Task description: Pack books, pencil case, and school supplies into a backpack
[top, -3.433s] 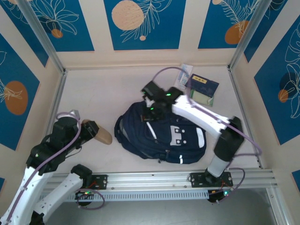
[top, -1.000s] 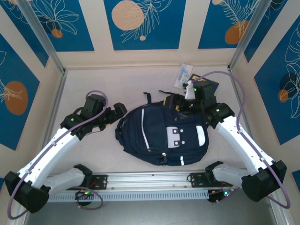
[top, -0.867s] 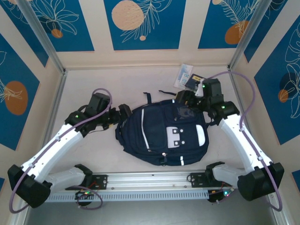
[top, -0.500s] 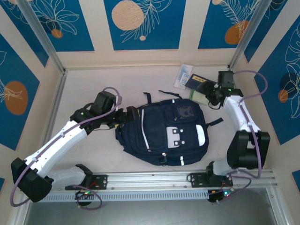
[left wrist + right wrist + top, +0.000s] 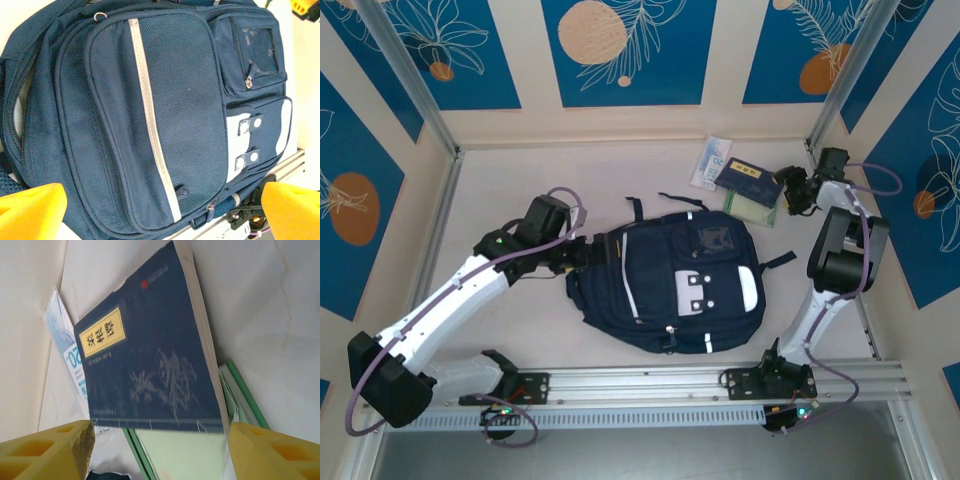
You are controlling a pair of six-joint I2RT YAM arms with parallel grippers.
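My left hand (image 5: 590, 250) is spread wide at the left edge of the backpack (image 5: 670, 285). The backpack lies flat at the centre of the surface (image 5: 520, 190), front pockets up. Beyond its top right corner lies the white-and-blue packet (image 5: 712, 162). Just right of the packet, a navy book (image 5: 752, 180) rests on a pale green book (image 5: 753, 208). My right hand (image 5: 793, 190) is spread beside this stack, facing it. Contact with the books cannot be confirmed.
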